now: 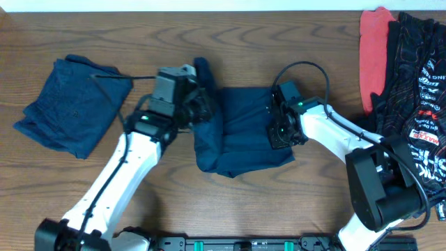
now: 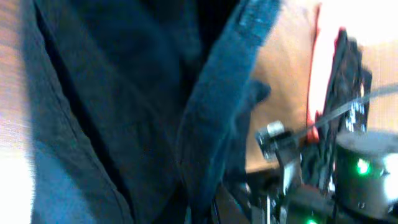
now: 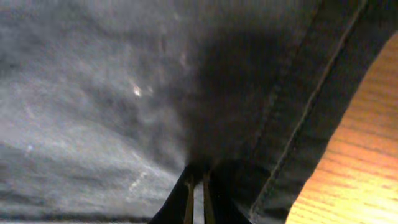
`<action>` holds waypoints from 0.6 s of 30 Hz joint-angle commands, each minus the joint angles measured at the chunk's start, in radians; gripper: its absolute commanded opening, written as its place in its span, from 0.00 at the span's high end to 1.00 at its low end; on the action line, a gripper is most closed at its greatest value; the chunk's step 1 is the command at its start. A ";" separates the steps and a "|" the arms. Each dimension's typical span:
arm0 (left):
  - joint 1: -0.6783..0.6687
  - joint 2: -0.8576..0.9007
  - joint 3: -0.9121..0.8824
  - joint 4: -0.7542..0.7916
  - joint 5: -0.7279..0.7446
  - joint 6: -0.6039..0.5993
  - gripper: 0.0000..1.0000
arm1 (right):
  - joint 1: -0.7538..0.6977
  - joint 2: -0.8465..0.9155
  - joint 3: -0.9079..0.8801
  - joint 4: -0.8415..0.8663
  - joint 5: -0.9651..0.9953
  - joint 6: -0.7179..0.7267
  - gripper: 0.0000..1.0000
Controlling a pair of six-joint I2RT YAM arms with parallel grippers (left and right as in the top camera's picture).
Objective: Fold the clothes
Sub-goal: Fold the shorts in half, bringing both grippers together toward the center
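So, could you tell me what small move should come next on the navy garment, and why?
Probably move the left gripper rightward, laying the flap raised beside it over the navy garment, while the right gripper holds the right edge; the fold looks half done.

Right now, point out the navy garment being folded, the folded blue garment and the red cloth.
navy garment [image 1: 240, 132], overhead, centre panel between the arms.
folded blue garment [image 1: 70, 104], overhead, its middle.
red cloth [image 1: 373, 49], overhead, its middle.

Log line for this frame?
mid-fold | left gripper at navy cloth left edge, grip unclear | right gripper pinching right edge | folded piece left | pile right
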State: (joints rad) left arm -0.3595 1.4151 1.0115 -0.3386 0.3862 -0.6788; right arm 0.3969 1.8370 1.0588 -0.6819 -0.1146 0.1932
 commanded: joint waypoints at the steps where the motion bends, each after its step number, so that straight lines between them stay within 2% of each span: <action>1: -0.073 0.050 0.027 0.002 0.032 -0.019 0.94 | 0.005 0.017 -0.057 0.011 0.010 0.001 0.94; 6: -0.168 0.125 0.027 0.076 0.032 -0.036 0.94 | 0.005 0.017 -0.072 0.018 0.010 0.012 0.94; 11: -0.247 0.164 0.027 0.223 0.029 -0.080 0.94 | 0.008 0.018 -0.072 0.016 0.010 0.013 0.94; 18: -0.317 0.166 0.027 0.273 -0.113 -0.164 0.94 | 0.010 0.018 -0.072 0.008 0.006 0.020 0.94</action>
State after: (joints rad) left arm -0.6575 1.5867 1.0161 -0.0780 0.3386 -0.7902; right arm 0.3969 1.8198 1.0317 -0.6571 -0.1154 0.2001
